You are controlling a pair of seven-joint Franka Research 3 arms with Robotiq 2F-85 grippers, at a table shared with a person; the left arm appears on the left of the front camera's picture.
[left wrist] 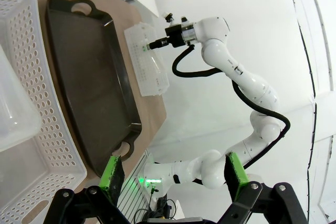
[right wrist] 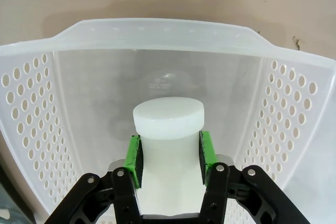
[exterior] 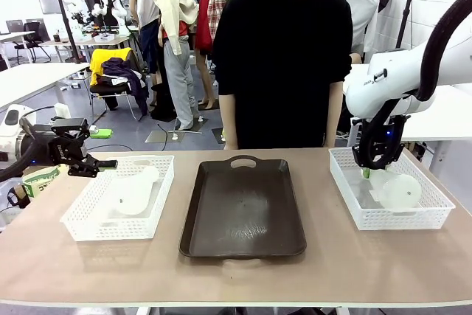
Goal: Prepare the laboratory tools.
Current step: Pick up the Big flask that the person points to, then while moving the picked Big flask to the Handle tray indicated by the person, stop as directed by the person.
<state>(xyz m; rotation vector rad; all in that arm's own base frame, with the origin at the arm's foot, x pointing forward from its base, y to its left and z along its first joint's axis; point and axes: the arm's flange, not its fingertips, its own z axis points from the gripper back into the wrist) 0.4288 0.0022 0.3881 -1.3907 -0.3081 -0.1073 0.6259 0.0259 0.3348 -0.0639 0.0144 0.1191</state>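
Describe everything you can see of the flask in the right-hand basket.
The flask is frosted translucent white and plastic-looking, with a wide round base and a narrow neck ending in a thicker flat-topped lip. It lies on its side inside the right white mesh basket. The right gripper is shut on its neck, green pads just under the lip.

Your front camera sits on the robot's side of the table [exterior: 369, 267], looking across the dark tray [exterior: 243, 208] at the person [exterior: 287, 57] at the far edge. Your left wrist camera, rolled sideways at the table's left end, looks across that same tray to the right basket [left wrist: 149, 72] and right pincer [left wrist: 151, 45], well away. Your right wrist camera looks down into that basket from close over the flask [right wrist: 168, 129].
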